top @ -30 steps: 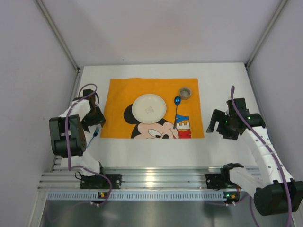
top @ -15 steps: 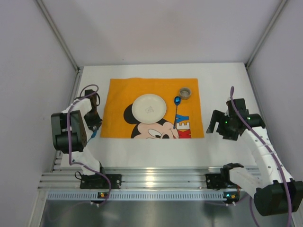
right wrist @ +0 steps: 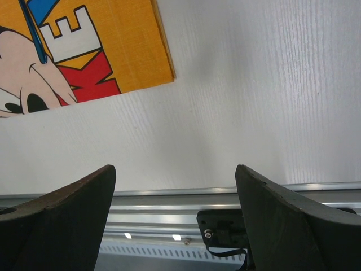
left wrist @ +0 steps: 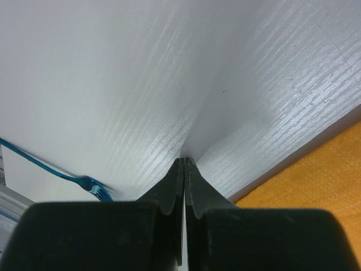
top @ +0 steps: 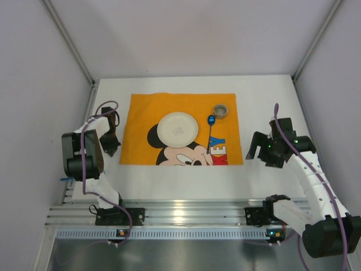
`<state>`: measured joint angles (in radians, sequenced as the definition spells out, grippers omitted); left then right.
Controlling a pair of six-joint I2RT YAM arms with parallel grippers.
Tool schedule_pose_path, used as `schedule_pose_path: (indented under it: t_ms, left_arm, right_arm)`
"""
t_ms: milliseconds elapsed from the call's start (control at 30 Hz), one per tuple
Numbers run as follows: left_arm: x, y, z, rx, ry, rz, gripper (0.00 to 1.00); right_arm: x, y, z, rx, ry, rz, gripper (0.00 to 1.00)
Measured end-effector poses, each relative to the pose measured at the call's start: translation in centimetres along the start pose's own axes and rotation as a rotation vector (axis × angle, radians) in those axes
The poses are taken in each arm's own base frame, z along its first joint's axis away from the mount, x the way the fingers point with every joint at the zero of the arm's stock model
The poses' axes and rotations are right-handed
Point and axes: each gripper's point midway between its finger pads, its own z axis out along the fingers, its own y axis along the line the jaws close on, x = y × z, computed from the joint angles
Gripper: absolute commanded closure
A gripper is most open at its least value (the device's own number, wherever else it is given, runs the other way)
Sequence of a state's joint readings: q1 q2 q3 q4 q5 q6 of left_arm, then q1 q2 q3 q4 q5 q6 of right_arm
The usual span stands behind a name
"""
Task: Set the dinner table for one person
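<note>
The dinner table (top: 186,175) is a white top with an orange Mickey Mouse mat (top: 141,113) on it. On the mat lie a white plate (top: 177,129), a blue spoon (top: 210,134) and a small cup (top: 220,110). My left gripper (top: 111,149) (left wrist: 184,161) hangs just left of the mat, its jaws shut flat together with nothing between them. A blue fork (left wrist: 62,174) lies on the table to the left of those fingers, apart from them. My right gripper (top: 256,151) (right wrist: 176,169) stands open over bare table right of the mat.
A silver aluminium rail (top: 186,213) (right wrist: 169,197) runs along the near edge with both arm bases on it. Grey walls close in the left, right and back. The mat's corner (right wrist: 130,51) and the spoon's handle (right wrist: 34,39) show in the right wrist view.
My left gripper has closed from open to fully shut and shifted slightly. The blue fork seen by its tips earlier is not caught between them. The right arm has not moved.
</note>
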<state>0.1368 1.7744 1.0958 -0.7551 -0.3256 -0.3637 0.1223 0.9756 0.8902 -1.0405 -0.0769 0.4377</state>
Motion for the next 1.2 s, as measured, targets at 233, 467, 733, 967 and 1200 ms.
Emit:
schedule_pose_path:
  t_ms: [233, 467, 733, 967, 1200]
  left_arm:
    - [-0.6, -0.6, -0.5, 0.036, -0.004, -0.011, 0.86]
    - [-3.5, 1.9, -5.1, 0.055, -0.165, -0.201, 0.05]
    - [-1.1, 9.9, -2.7, 0.027, -0.091, -0.581, 0.10]
    - [4.5, 12.5, 1.3, 0.034, 0.096, -0.796, 0.16]
    - [4.4, 12.0, 2.3, 0.063, 0.084, -0.828, 0.28]
  right_arm:
    - [0.0, 0.0, 0.0, 0.001, -0.001, 0.000, 0.13]
    - [0.0, 0.0, 0.0, 0.000, -0.001, 0.000, 0.13]
    - [0.0, 0.0, 0.1, 0.003, 0.006, 0.000, 0.12]
    - [0.2, 0.0, 0.5, 0.009, 0.028, -0.006, 0.12]
    - [0.3, -0.1, 0.8, 0.019, 0.043, -0.011, 0.12]
